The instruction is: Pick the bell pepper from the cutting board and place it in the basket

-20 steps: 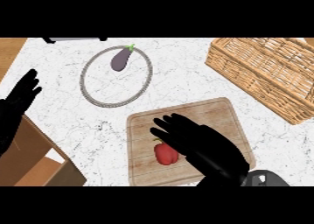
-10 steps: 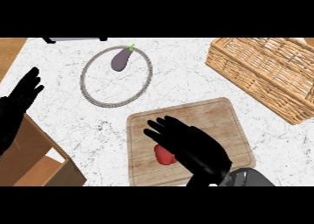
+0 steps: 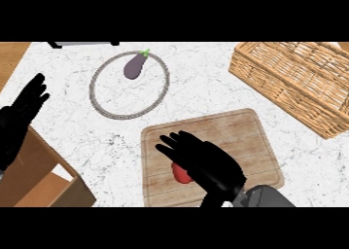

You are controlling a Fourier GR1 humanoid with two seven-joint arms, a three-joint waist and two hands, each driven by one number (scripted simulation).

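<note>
Worktop: white marble-pattern worktop (image 3: 205,97), a wood-toned strip along its left edge.
Board: pale rectangular wooden cutting board (image 3: 234,133) lay near the bottom centre.
Basket: woven wicker basket (image 3: 306,82) sat upper right, well apart from the board and cut off by the right edge.
Plate: round grey-rimmed plate (image 3: 109,109) sat upper left, a purple eggplant (image 3: 136,66) lying near its top rim.
Box: brown cardboard box (image 3: 41,180) was at lower left, partly cut off.
Pepper: red bell pepper (image 3: 181,174) was on the board, mostly hidden under the right hand.
Right hand: black right hand (image 3: 205,163) was over the pepper, fingers spread and straight, not curled round it; contact unclear.
Left hand: black left hand (image 3: 19,114) rested open at the left edge, fingers up.
Top edge: dark object (image 3: 83,44), too cropped to identify.
</note>
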